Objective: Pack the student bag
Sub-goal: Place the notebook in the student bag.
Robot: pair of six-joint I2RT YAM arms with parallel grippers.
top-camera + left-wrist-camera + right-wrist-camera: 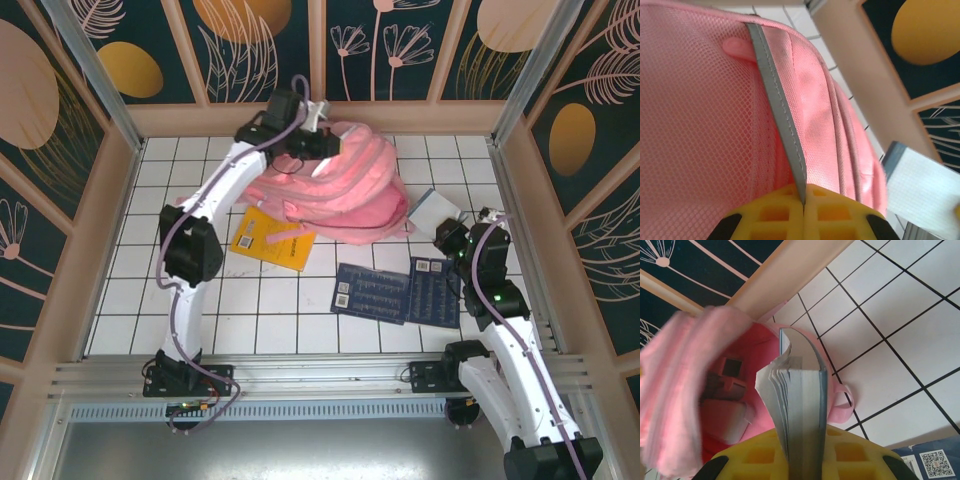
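One student bag (350, 185), left end effector (803, 204) pinching it; right end effector (801, 447) pinching one book (802, 390).

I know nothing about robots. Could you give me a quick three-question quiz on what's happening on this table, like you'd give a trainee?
1. True or false: the left gripper is shut on the student bag.
2. What does the right gripper hold? A a thick book; B a pen; C a bottle.
3. Fill in: the loose book lying on the tiles beside the left arm is ____ in colour.
Key: 1 true; 2 A; 3 yellow.
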